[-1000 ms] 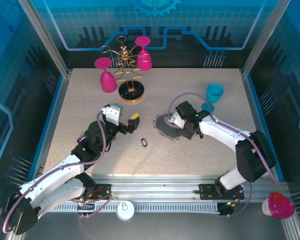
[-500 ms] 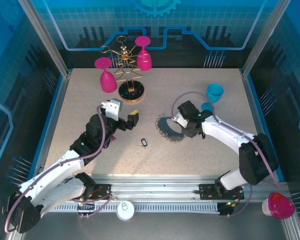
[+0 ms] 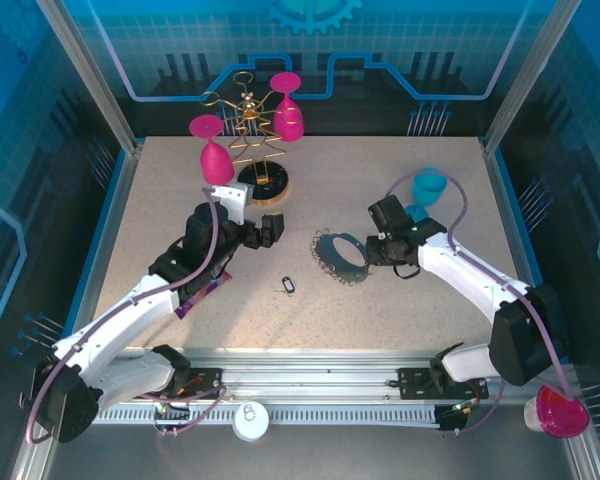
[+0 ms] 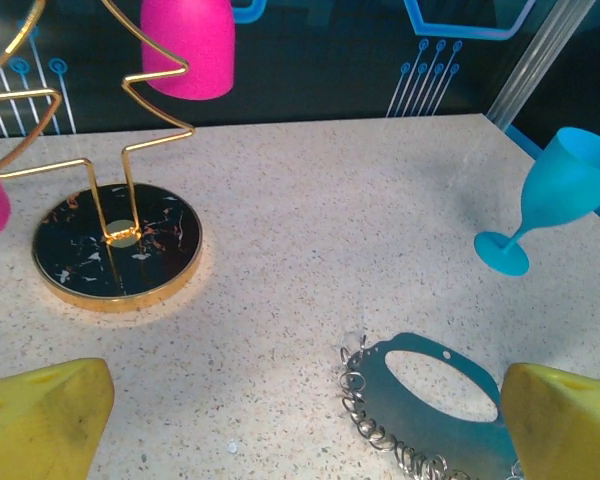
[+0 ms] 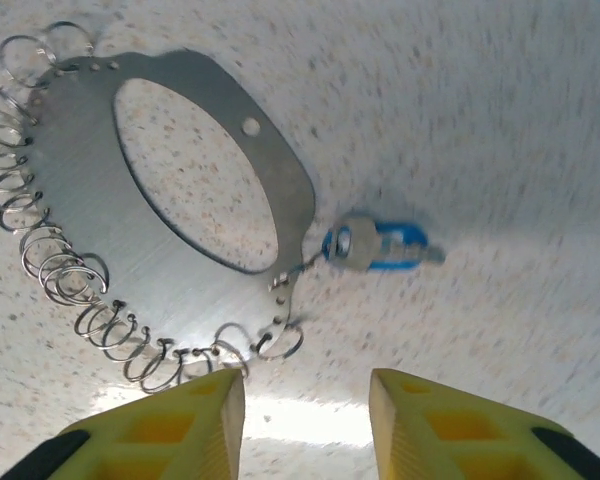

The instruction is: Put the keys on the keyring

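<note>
the right gripper (image 5: 305, 385) is hovering, jaws parted and empty, over the keyring (image 5: 80, 190), the blue-headed key (image 5: 375, 245) lying at its edge. the left gripper (image 4: 300, 430) is gaping wide, empty.

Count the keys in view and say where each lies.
2. The blue-headed key lies against the edge of the keyring, in front of the right pincer. The dark-rimmed key lies alone on the table, apart from the keyring. Others could be hidden.

Legible text, labels, brands, numbers: none readable. Graphic signs: pale blue gear emblem (image 3: 310, 12), cropped, top centre of the overhead frame, on the back panel (image 3: 430, 40); circuit-line pattern (image 4: 420, 75) on that panel, upper right of the left wrist frame
</note>
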`<state>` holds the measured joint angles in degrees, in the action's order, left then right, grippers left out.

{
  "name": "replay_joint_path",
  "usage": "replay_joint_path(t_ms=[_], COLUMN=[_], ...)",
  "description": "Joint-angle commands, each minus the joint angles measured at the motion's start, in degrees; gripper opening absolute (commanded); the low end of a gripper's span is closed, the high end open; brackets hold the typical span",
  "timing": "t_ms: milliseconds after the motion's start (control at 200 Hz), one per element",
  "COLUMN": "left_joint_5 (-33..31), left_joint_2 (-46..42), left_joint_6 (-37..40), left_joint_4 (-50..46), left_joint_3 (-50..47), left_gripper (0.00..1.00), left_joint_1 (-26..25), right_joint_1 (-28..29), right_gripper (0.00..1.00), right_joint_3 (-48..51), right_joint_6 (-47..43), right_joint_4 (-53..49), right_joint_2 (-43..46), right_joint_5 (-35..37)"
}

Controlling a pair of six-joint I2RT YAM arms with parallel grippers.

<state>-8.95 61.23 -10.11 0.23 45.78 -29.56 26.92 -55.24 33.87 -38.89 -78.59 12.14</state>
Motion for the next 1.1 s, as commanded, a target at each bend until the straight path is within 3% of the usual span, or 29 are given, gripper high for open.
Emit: replay_joint_path(t_ms=[0,175,380,535,1096], left_joint_5=[2.61,3.35,4.12,4.38,4.94], left_joint_2=[1.13,1.86,1.70,1.66,1.59], left_joint_6=[0.83,1.37,2.28,2.73,3.08], left_joint_4=[-0.47,1.69,3.31,4.06,5.40], left_joint_3=[2.08,1.05,-0.51,-1.12,-2.26], left_gripper=[0.99,0.99,0.99,0.99,0.99], left_joint_1=[0.27,0.24,0.23,0.24,0.29], right_joint_1=[-0.35,-0.46,-0.73,-1.07,-2.66], right_gripper=[0.40,0.41,0.40,0.40,0.19], right_joint_3=[4.48,8.44,9.14,8.91,8.60], right_joint_6=[19.68,30.06,31.32,32.20,33.61], right_joint_4=[2.81,3.59,10.37,11.77,14.13], right_joint_2=[1.90,-0.65,-4.43,-6.65,-10.36], right_joint_5=[-4.99,-3.67,-8.61,-8.45,-8.28])
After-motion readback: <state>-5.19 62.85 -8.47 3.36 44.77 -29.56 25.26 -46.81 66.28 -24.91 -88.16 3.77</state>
